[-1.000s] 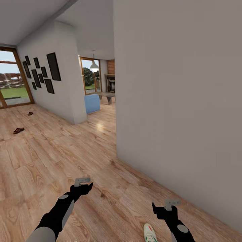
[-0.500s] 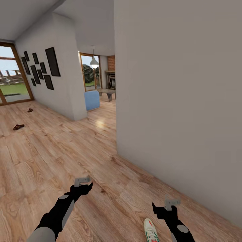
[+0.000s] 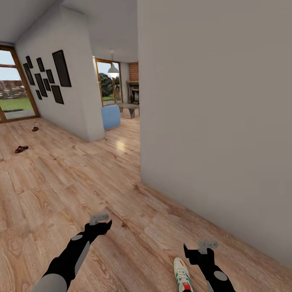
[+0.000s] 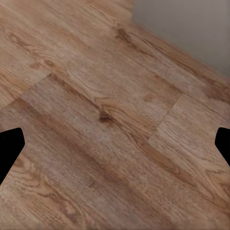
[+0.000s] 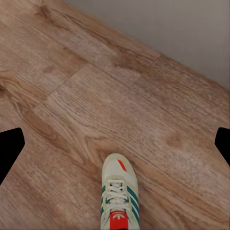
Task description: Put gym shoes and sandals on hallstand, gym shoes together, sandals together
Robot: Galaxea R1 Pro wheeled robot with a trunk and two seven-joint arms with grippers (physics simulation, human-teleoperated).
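Both tools open and empty; take the light, soft-sided sneaker (image 3: pixel 182 275) at 6 o'clock by its stiffer heel collar.

Bright even daylight (window-lit), floor glare patch (image 3: pixel 120 151), slightly soft render.

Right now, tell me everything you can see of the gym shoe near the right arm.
The gym shoe is a cream-white lace-up sneaker with green side stripes, a red-orange tongue patch and a small red mark on the toe. It lies upright on its sole on the wood-plank floor, toe pointing toward the grey wall. Its heel is cut off by the picture's edge. In the head view it sits just beside the right hand, which is not touching it.
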